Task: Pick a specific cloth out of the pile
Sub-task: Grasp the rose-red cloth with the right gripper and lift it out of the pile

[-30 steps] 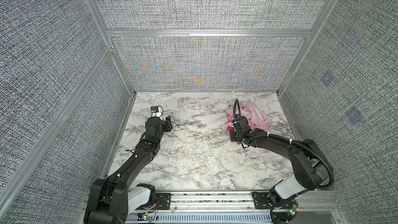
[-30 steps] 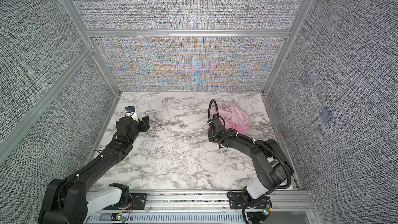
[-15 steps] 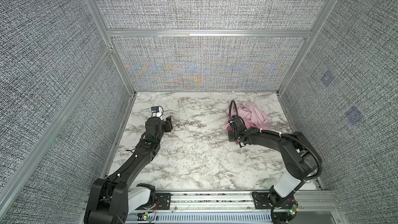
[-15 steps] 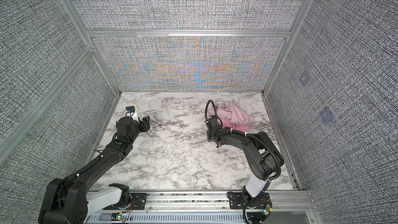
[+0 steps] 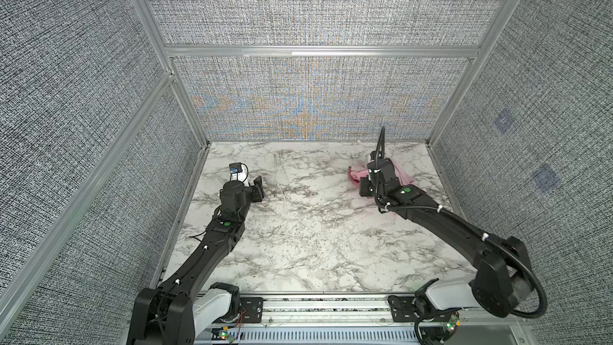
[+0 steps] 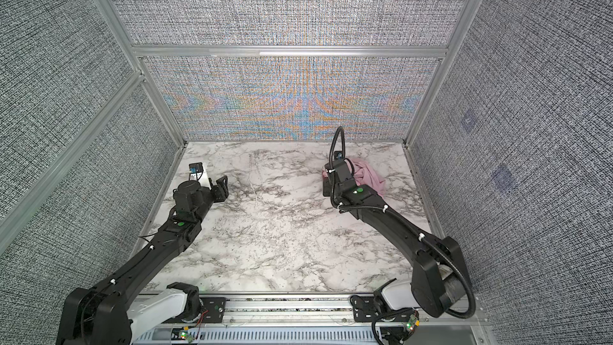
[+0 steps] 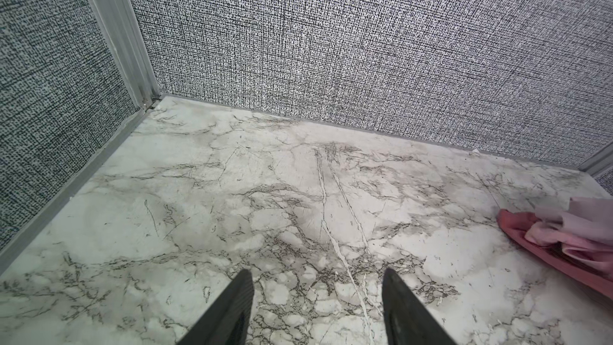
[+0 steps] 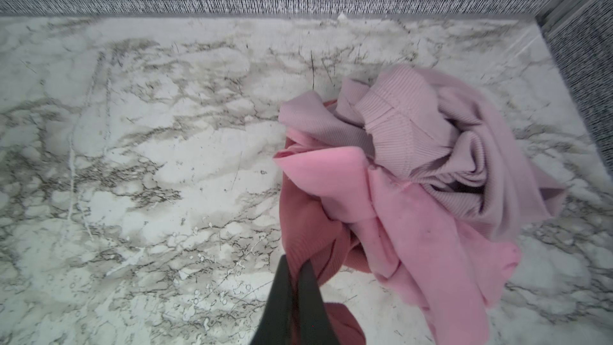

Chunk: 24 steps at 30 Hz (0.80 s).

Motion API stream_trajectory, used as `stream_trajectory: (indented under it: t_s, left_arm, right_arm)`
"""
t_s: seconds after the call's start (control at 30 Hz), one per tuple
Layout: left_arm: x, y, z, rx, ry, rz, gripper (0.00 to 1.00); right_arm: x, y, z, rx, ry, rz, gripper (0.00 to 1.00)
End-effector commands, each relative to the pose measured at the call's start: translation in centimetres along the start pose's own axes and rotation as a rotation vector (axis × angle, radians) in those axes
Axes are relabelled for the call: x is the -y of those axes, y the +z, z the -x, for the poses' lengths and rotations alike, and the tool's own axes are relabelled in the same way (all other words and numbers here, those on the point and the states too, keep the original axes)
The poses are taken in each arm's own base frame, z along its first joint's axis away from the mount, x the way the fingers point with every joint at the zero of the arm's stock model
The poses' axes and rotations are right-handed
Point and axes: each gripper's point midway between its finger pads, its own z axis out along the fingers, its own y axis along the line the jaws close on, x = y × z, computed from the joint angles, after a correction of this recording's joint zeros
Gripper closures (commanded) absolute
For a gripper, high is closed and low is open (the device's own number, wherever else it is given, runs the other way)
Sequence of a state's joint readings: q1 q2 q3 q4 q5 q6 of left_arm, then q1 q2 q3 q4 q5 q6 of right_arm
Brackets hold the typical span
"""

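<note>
Between my right gripper (image 8: 296,265) fingers was a pinched fold of the cloth (image 8: 306,224), the darker rose-red piece, so that hand was clamped tight on fabric with basically no gap showing. The rest of the cloth ran ahead of my fingertips and ducked under the pile (image 8: 428,157), with the bubblegum-pink piece draped right over it and the pale ribbed one sitting farther out beyond that. A loose tail of the red stuff also hung back behind my fingers. My guess was it would handle like any light jersey: floppy, no stiffness at all, not fragile, a bit stretchy, so it would sag and trail rather than lift as one piece. I figured the worry was drag, since the pink layer on top looked likely to ride along if pulled straight up; sliding it out low and away from the heap seemed smarter. The grab point felt decent, on a bunched ridge rather than a single thin edge. My left gripper (image 7: 316,303) sat well apart from all that, fingers spread moderately wide over bare marble table (image 7: 232,194), holding nothing.
</note>
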State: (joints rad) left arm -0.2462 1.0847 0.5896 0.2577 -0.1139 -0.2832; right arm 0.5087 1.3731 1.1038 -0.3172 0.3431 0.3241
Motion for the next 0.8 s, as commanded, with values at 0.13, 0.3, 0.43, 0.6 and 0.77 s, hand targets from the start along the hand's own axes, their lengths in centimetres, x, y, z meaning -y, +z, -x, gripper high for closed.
stream_trajectory:
  t_s: [0.13,0.3,0.43,0.6,0.77]
  left_arm:
    - [0.1,-0.1,1.5,0.023,0.012,0.010,0.36]
    - [0.4,0.0,2.0,0.021,0.010,0.003,0.36]
    - [0.4,-0.2,2.4,0.029,0.013,0.007,0.36]
    - [0.4,-0.5,3.1,0.043,0.014,0.007,0.36]
    - [0.6,-1.1,4.1,0.062,0.011,0.004,0.36]
  right_arm:
    - [1.8,-3.8,7.0,0.147,0.037,0.012,1.00]
    - [3.7,-5.9,11.0,0.232,0.079,0.016,1.00]
    - [4.4,-7.4,13.1,0.283,0.104,0.032,1.00]
    - [3.9,-9.5,15.5,0.335,0.113,0.092,1.00]
    - [2.0,-12.4,18.2,0.388,0.109,0.216,1.00]
